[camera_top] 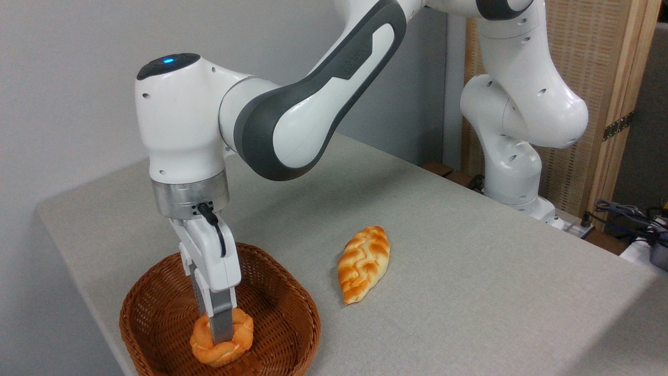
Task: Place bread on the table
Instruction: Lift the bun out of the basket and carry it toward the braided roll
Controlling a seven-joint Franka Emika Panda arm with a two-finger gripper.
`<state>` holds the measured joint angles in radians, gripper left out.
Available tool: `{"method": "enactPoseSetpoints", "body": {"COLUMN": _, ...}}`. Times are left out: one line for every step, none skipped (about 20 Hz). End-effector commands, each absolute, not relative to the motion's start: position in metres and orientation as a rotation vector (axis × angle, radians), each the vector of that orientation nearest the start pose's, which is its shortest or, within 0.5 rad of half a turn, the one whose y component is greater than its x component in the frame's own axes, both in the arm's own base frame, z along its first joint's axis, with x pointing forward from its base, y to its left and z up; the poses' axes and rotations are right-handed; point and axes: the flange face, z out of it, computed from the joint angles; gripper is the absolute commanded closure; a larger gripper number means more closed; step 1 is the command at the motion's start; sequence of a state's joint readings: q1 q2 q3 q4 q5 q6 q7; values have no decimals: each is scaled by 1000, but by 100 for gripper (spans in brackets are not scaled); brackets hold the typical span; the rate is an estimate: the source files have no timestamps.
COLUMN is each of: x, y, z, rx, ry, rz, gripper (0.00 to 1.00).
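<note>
The bread (241,328), a small round golden-orange bun with a knotted top, is inside the brown wicker basket (309,312) at the front left of the table (469,250). My gripper (219,339) reaches straight down into the basket and is closing on the bread, one grey finger (222,321) crossing its front. The far finger is hidden behind it. Whether the bun still touches the basket floor I cannot tell.
An elongated braided loaf (364,263) lies on the cloth to the right of the basket. The arm's white base (514,177) stands at the back right, with cables (626,214) and a wooden screen (589,78) beyond the table's edge.
</note>
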<state>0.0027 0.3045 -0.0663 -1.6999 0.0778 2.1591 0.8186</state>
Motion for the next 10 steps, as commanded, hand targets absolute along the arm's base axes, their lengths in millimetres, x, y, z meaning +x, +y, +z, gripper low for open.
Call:
{"method": "enactPoseSetpoints", "body": {"x": 656, "y": -34, "z": 442, "rx": -2719, "ry": 1341, "rz": -210, "gripper": 77}}
{"method": "enactPoseSetpoints", "body": {"x": 653, "y": -31, "z": 451, "rx": -2752, "ry": 1322, "rz": -227, "gripper": 77}}
{"method": "enactPoseSetpoints", "body": {"x": 648, "y": -27, "z": 466, "rx": -2786, "ry": 1299, "rz": -237, "gripper": 77}}
{"method": "enactPoseSetpoints", "body": {"x": 642, "y": -25, "z": 478, "rx": -2791, "ry": 1294, "rz": -228, "gripper": 77}}
{"method": "enactPoseSetpoints", "body": {"x": 633, "y": -22, "z": 495, "rx": -2790, "ry": 1289, "rz": -213, "gripper": 77}}
{"method": "enactPoseSetpoints", "body": {"x": 624, "y": -18, "z": 509, "rx": -2798, "ry": 1284, "rz": -186, "gripper": 77}}
{"method": "enactPoseSetpoints", "body": {"x": 615, "y": -10, "z": 522, "rx": -2804, "ry": 1269, "rz": -169, "gripper": 76}}
{"method": "enactPoseSetpoints", "body": {"x": 608, "y": 0, "z": 536, "rx": -2807, "ry": 1252, "rz": -171, "gripper": 76}}
{"method": "enactPoseSetpoints", "body": {"x": 600, "y": 5, "z": 546, "rx": -2805, "ry": 1251, "rz": -167, "gripper": 76}}
{"method": "enactPoseSetpoints", "body": {"x": 590, "y": 7, "z": 551, "rx": -2806, "ry": 1261, "rz": -128, "gripper": 75}}
